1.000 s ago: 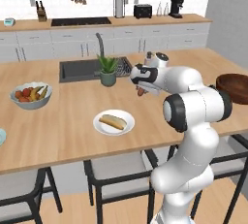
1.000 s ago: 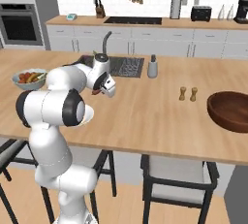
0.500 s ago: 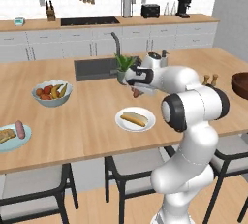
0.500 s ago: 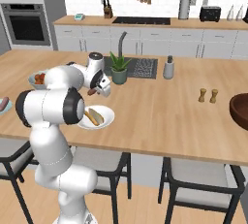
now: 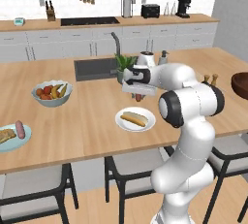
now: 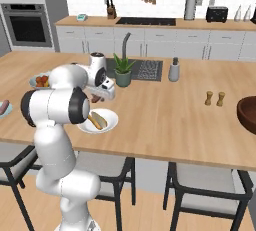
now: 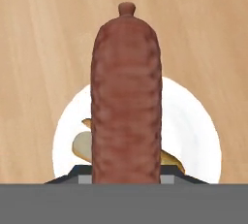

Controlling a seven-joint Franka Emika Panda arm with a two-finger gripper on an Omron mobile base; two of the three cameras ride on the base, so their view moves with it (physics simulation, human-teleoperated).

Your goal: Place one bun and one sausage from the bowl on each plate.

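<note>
My gripper (image 5: 139,95) is shut on a reddish-brown sausage (image 7: 127,97), which it holds just above the white plate (image 5: 147,122). In the hand view the sausage stands upright in front of that white plate (image 7: 193,121), and a bun (image 7: 81,145) lies on the plate behind it. The same bun (image 6: 98,120) shows on the white plate (image 6: 111,120) under the gripper (image 6: 95,99). At the counter's left end the pale blue-green plate (image 5: 13,140) carries a bun and a sausage. The dark wooden bowl (image 5: 240,85) sits at the far right edge.
A pale bowl of fruit (image 5: 52,92) stands left of the sink (image 5: 94,68). A potted plant (image 5: 126,65) is just behind the gripper. Two small shakers (image 6: 215,98) and a soap dispenser (image 6: 174,70) stand to the right. Stools line the counter's near edge.
The base has driven left, so the whole scene shifted right in both base views. The white plate now lies under the gripper, which still holds the sausage, and the blue-green plate has come into view.
</note>
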